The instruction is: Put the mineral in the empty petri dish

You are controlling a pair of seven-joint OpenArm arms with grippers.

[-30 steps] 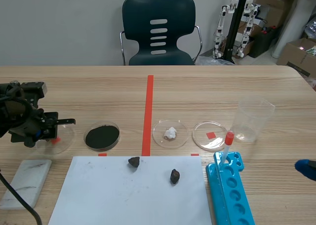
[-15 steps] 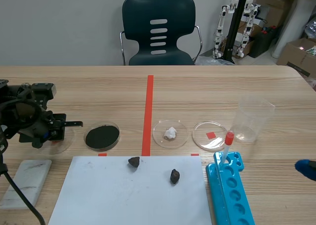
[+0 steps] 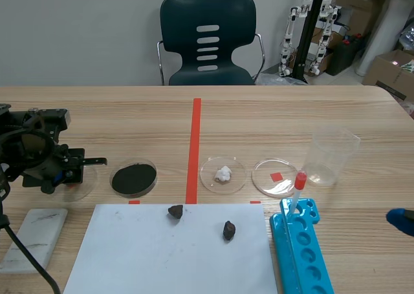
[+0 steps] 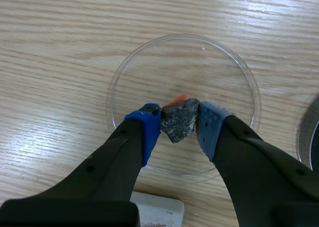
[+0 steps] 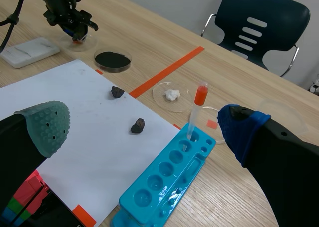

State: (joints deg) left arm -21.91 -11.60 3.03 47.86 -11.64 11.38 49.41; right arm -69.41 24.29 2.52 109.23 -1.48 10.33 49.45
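Left gripper [image 4: 179, 125] clamped on a grey speckled mineral [image 4: 178, 121] over the empty petri dish [image 4: 189, 62], seen only in left wrist view, scene view hiding it, right gripper [image 5: 144, 124] spread wide.

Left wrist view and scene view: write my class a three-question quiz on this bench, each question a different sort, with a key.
1. True or false: the left gripper is shut on the grey rough mineral chunk.
2. How many dark rocks lie on the white paper sheet? A one, B two, C four.
3. Fill in: the red-capped tube stands in the ____ plastic rack.
Key: 1 true; 2 B; 3 blue.
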